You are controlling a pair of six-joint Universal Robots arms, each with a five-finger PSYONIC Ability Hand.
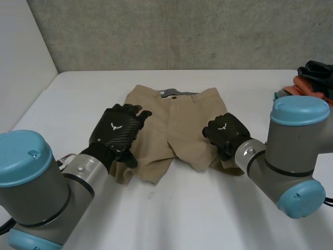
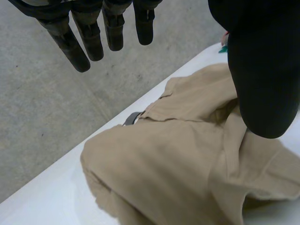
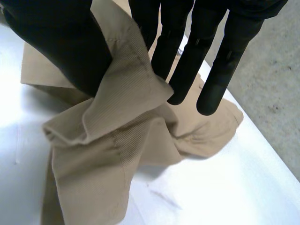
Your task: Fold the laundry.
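Nearest the camera are the two arms, the left arm and the right arm, both reaching forward over the white table. Beyond the right arm, at the table's far side, lies a pile of clothes in orange and dark colours, well apart from both hands. A grey wall stands behind the table. Nothing lies between the hands and the shorts.

Tan shorts lie in the middle of the table, waistband away from the robot, with a button at the middle of the band.

Over one leg of the shorts is the left hand. Its fingers are straight and spread, clear of the cloth, with the waistband and the table edge beyond their tips. Its thumb hangs over the cloth, and the hand holds nothing.

On the other leg of the shorts sits the right hand. Its fingers are straight, and a fold of the leg's cloth rises between them and the thumb, pinched there and lifted off the table. The rest of that leg lies rumpled below the fingertips.
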